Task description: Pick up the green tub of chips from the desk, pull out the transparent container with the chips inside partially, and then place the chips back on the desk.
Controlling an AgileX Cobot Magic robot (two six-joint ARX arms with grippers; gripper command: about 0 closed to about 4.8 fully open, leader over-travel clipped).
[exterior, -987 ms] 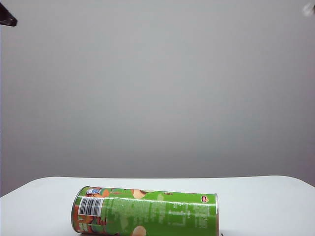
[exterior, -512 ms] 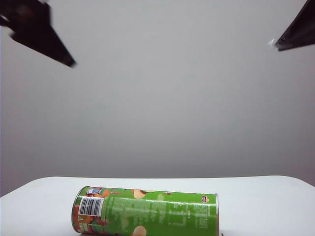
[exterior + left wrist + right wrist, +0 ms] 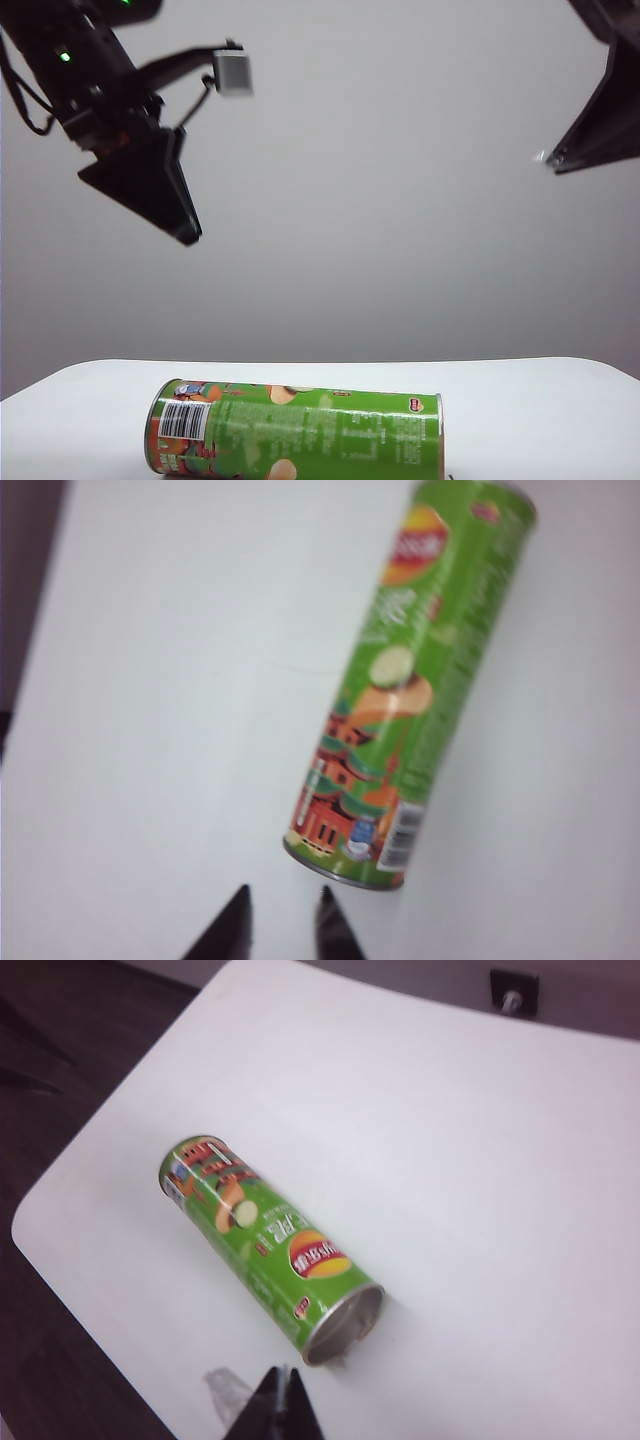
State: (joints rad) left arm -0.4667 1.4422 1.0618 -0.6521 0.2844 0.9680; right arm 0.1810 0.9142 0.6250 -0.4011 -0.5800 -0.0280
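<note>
Plain grey wall rises behind the white counter [image 3: 540,400], where the green tub of chips [image 3: 296,430] lies on its side at about six o'clock in the exterior view, unmoved since a second ago. Both arms have since swung in from the upper corners: the left tool [image 3: 283,920], at ten o'clock, hangs high over the barcode end with its tips slightly parted and holding nothing; the right tool [image 3: 282,1392], at two o'clock, is pressed together high up and off to the right of the tub's open metal rim. Bare counter surrounds the tub, its rounded edge close by.
</note>
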